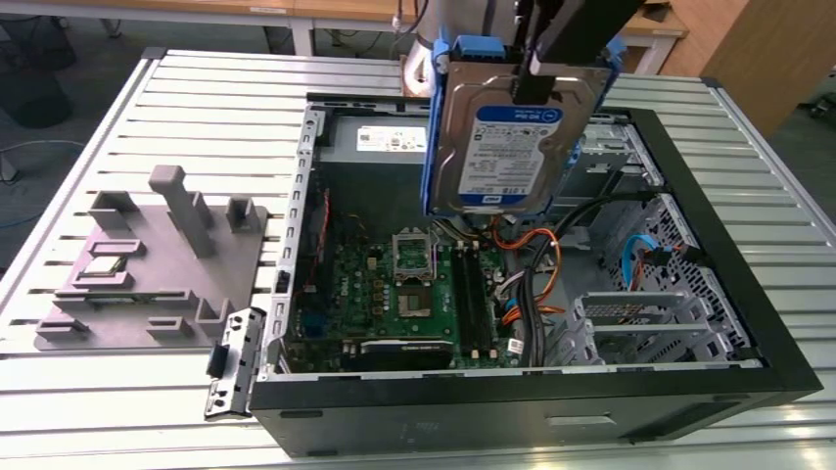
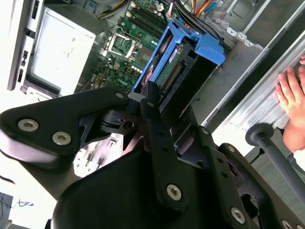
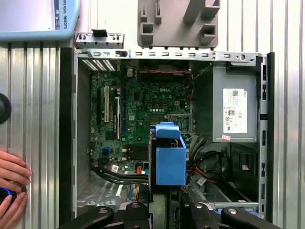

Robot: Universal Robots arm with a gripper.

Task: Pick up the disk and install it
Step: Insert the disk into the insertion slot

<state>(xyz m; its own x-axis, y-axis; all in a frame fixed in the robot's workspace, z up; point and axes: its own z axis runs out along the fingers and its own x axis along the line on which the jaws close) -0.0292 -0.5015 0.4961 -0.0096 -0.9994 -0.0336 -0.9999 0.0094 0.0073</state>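
Hand [image 1: 534,84] clamps disk [image 1: 516,147] | silver, blue rails, blue-white label | upright over case [image 1: 523,416]

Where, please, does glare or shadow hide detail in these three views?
Second wrist view: the power-supply box washes nearly white. Exterior view: the disk is evenly lit. First wrist view: the computer case is shadowed along its inner walls.
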